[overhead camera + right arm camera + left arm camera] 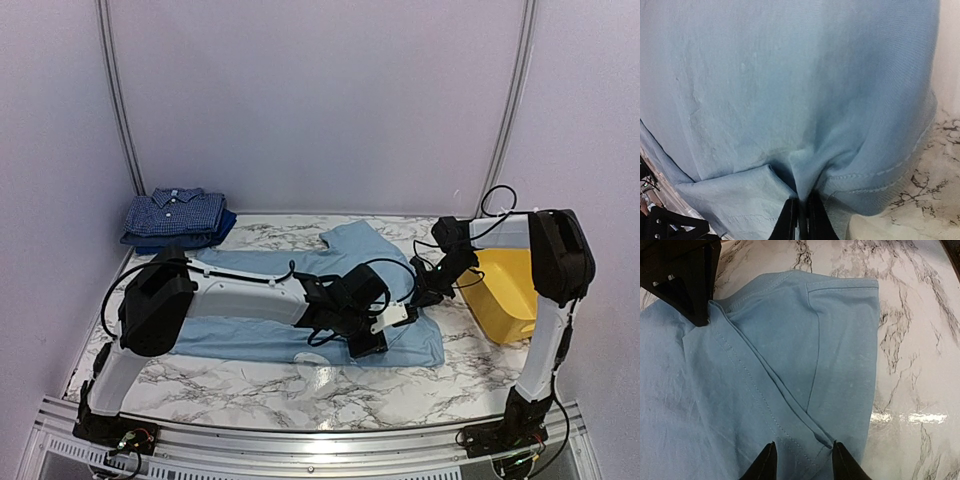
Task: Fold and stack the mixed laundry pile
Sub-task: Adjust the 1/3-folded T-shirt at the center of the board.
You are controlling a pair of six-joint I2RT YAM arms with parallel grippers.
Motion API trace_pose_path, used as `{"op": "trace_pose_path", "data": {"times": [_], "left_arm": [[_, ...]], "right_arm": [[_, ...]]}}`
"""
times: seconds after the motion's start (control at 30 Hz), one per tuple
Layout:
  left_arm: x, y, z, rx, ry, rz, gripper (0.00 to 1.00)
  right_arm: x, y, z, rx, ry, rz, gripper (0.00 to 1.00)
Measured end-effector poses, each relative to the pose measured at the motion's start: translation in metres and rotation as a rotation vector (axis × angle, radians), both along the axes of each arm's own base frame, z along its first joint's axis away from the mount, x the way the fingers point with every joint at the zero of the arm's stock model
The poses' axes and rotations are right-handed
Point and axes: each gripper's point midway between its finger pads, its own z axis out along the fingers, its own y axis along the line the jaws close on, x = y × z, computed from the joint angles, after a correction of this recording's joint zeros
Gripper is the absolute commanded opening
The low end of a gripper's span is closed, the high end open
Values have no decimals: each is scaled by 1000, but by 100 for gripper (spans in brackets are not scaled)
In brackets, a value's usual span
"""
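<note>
Light-blue T-shirt [245, 338] lies flat on the marble table [250, 385], long axis running left to right. Right gripper [801, 212] is pinched tight on its right-hand edge. Left gripper [804, 452] sits just beside it, jaws apart astride a ridge of the cloth, so both arms are working that same end.

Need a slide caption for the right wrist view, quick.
Right tool shut on a pinched fold of the light-blue T-shirt, marble table showing at the right edge.
</note>
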Motion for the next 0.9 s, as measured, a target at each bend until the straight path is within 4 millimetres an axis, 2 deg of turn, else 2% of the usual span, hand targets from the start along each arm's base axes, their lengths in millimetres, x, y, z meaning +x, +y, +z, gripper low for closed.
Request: {"op": "trace_pose_path", "data": {"times": [0.13, 0.2, 0.27, 0.4, 0.47, 0.73, 0.9], "left_arm": [[3, -4, 6, -14, -11, 6, 39], [4, -6, 6, -16, -11, 8, 43], [4, -6, 2, -10, -7, 5, 46], [1, -5, -6, 0, 6, -1, 44], [1, -5, -7, 1, 8, 0, 39], [0, -6, -7, -3, 19, 0, 0], [2, -5, -7, -13, 44, 16, 0]], "right_arm": [[-1, 0, 0, -2, 7, -1, 13], [-1, -1, 1, -3, 10, -3, 14], [0, -2, 3, -3, 10, -6, 13], [1, -2, 4, -2, 7, -6, 5], [1, -2, 4, -2, 8, -4, 1], [-2, -2, 4, -5, 20, -2, 0], [1, -2, 9, -3, 12, -3, 0]]}}
